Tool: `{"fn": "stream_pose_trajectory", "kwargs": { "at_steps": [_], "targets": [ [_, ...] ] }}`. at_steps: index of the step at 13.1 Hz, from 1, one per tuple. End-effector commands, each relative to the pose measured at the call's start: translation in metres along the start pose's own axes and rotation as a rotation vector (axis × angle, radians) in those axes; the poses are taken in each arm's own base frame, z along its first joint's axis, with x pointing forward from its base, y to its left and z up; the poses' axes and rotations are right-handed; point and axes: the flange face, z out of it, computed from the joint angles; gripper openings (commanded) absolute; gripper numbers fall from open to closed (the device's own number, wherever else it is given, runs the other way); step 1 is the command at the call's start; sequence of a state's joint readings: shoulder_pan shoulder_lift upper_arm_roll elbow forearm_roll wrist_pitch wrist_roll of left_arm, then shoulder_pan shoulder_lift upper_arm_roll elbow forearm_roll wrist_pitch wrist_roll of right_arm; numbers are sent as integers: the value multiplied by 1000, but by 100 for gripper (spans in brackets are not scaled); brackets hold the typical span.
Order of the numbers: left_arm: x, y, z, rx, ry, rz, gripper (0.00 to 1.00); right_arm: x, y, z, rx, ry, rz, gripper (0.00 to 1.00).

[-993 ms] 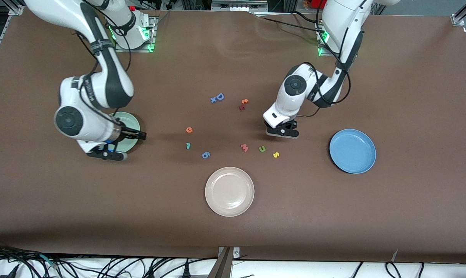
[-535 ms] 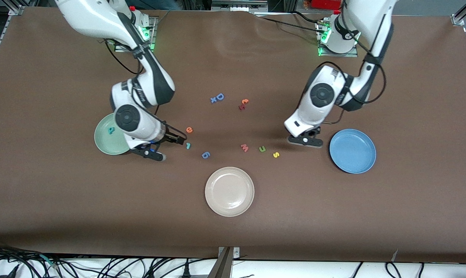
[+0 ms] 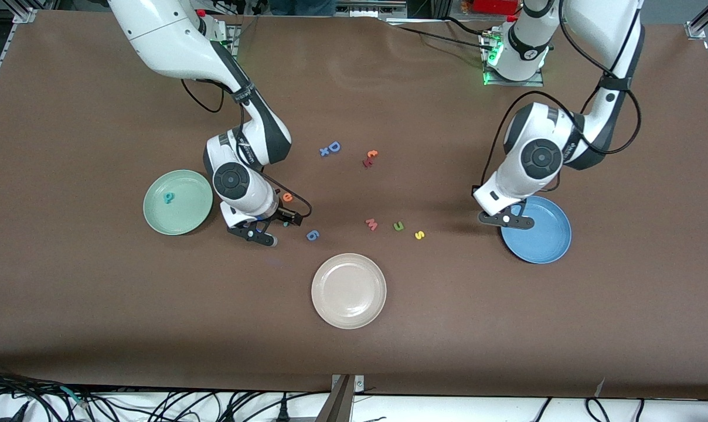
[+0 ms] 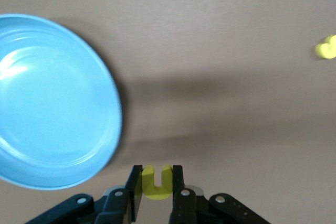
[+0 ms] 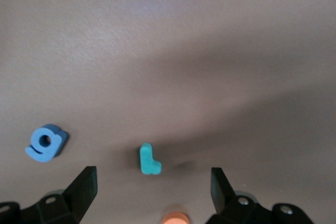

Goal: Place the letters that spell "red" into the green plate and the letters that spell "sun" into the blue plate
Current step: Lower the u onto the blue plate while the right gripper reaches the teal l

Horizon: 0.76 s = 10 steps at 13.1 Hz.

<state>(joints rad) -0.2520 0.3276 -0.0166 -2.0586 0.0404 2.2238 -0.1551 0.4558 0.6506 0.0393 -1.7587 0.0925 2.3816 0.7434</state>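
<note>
Teal d point(image 3: 168, 198) in green plate point(image 3: 155, 220); r point(image 5: 149, 160), e point(image 3: 288, 197), u point(image 3: 398, 226), s point(image 3: 419, 235) on table. Left end effector point(image 4: 156, 199) grasping yellow n point(image 4: 156, 182) by blue plate point(image 3: 550, 249); right end effector point(image 5: 152, 184) released over r.

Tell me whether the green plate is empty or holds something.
Not empty. The green plate holds one teal letter, lying inside it near the middle; the rest of its floor is bare.

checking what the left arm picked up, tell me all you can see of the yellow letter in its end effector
The small yellow foam letter is a flat "n" or "u" shape with two short legs and a slot between them. The left end effector is shut on it, a black finger pressing each side. It hangs above bare brown table just beside the round blue plate, touching nothing else.
</note>
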Motion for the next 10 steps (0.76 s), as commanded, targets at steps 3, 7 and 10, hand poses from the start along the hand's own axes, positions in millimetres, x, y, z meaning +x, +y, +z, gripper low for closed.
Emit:
{"fn": "stream_pose_trajectory", "kwargs": {
  "at_steps": [3, 7, 10],
  "targets": [
    [5, -110, -9, -23, -4, 77, 15, 1, -8, 15, 14, 22, 4, 76],
    [25, -134, -2, -30, 3, 88, 15, 2, -5, 20, 5, 20, 3, 54],
    [40, -133, 21, -49, -19, 73, 47, 2, -4, 21, 3, 18, 4, 27]
  ]
}}
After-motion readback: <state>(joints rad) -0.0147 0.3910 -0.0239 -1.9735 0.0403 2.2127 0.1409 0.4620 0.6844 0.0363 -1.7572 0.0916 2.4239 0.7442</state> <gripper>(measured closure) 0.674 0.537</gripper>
